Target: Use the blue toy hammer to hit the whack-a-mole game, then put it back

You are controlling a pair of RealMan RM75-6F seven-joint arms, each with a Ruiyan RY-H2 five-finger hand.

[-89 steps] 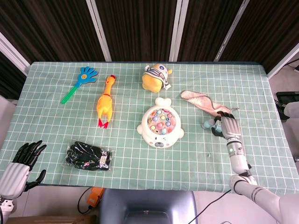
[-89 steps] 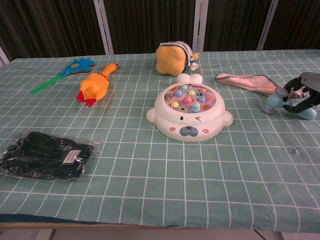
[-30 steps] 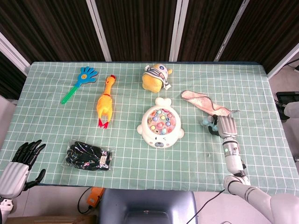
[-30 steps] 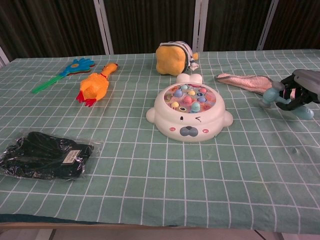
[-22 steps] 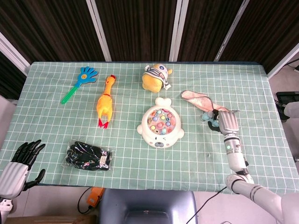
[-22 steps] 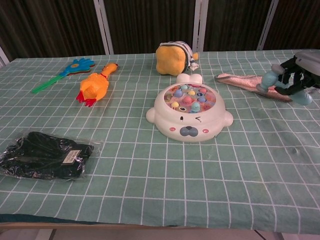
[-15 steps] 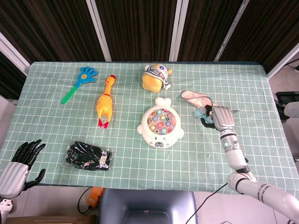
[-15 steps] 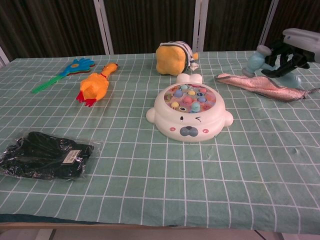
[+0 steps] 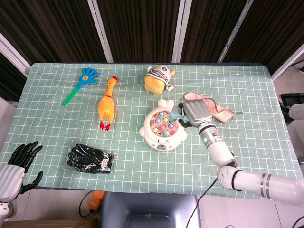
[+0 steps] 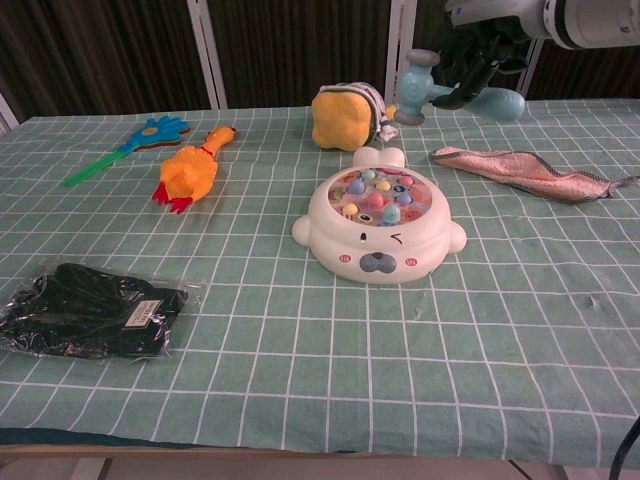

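Right hand [image 9: 197, 113] up over the surface [image 9: 142, 152], fingers wrapped round the blue toy hammer [image 10: 455, 88]. In chest view, hammer held well clear of the cloth, handle roughly level, pale-blue head [image 10: 415, 75] pointing left, rounded handle end sticking out to the right of the fist [image 10: 478, 45]. In head view, hammer head [image 9: 177, 113] poking out from the hand's left edge, over the right rim of the whack-a-mole game [image 9: 163, 129]. Cannot tell from either view whether head touches the pegs; chest view shows it well above the game [image 10: 378, 225], near the plush.

Game sits mid-surface: white animal-shaped base, coloured pegs on top, winking face on front w/ two small red dots; writing on those too small to read.

Left hand [image 9: 19, 164] at bottom-left corner, above the surface, fingers spread apart, holding nothing.

Elsewhere: pink cloth [image 9: 211, 105] just behind/right of right hand; yellow plush w/ striped cap [image 9: 159, 78] behind the game; rubber chicken [image 9: 107, 102] and blue hand clapper [image 9: 80, 84] to the left; black bundle in clear bag [image 9: 91, 159] front-left, w/ white label [image 10: 145, 312], print not legible.
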